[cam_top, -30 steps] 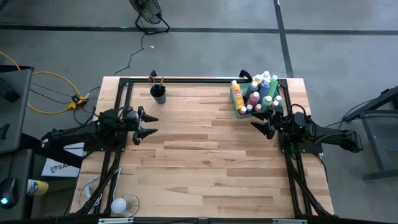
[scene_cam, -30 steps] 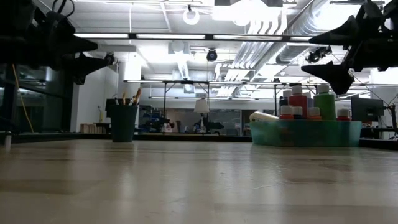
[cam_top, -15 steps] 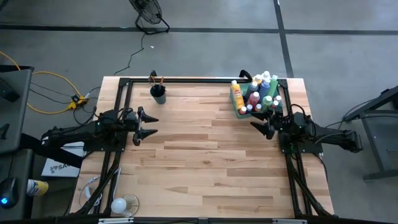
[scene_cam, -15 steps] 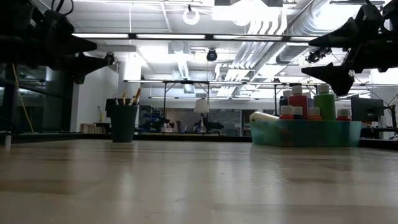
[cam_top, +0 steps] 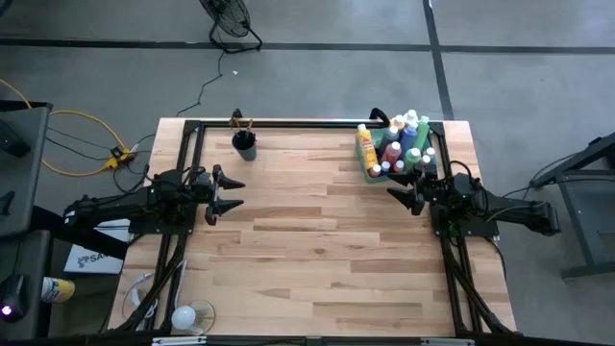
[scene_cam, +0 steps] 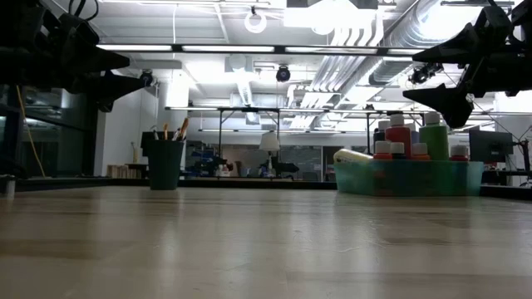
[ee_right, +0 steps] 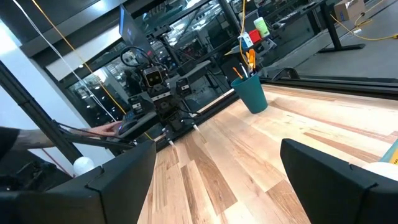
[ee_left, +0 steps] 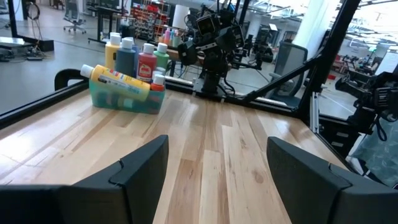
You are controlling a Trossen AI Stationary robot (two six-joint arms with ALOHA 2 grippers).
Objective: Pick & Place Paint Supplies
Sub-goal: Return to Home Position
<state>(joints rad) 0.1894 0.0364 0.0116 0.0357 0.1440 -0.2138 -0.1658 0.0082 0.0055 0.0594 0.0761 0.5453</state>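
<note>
Several capped paint bottles [cam_top: 402, 144] in red, green, blue, white and yellow stand in a translucent green tray [cam_top: 373, 171] at the table's far right. One yellow bottle [ee_left: 118, 79] lies on its side across the tray's rim. Brushes stick up out of a dark cup [cam_top: 244, 143] at the far left, also visible in the low view [scene_cam: 165, 164]. My left gripper [cam_top: 227, 192] hovers open above the table's left side. My right gripper [cam_top: 404, 192] hovers open just near of the tray. In the low view both grippers, left [scene_cam: 116, 73] and right [scene_cam: 440, 75], are well above the tabletop.
A black frame rail [cam_top: 307, 123] runs along the far edge, with more rails down both sides. A white round object [cam_top: 188, 315] lies by the near left corner. Bare wood [cam_top: 317, 221] stretches between the two arms.
</note>
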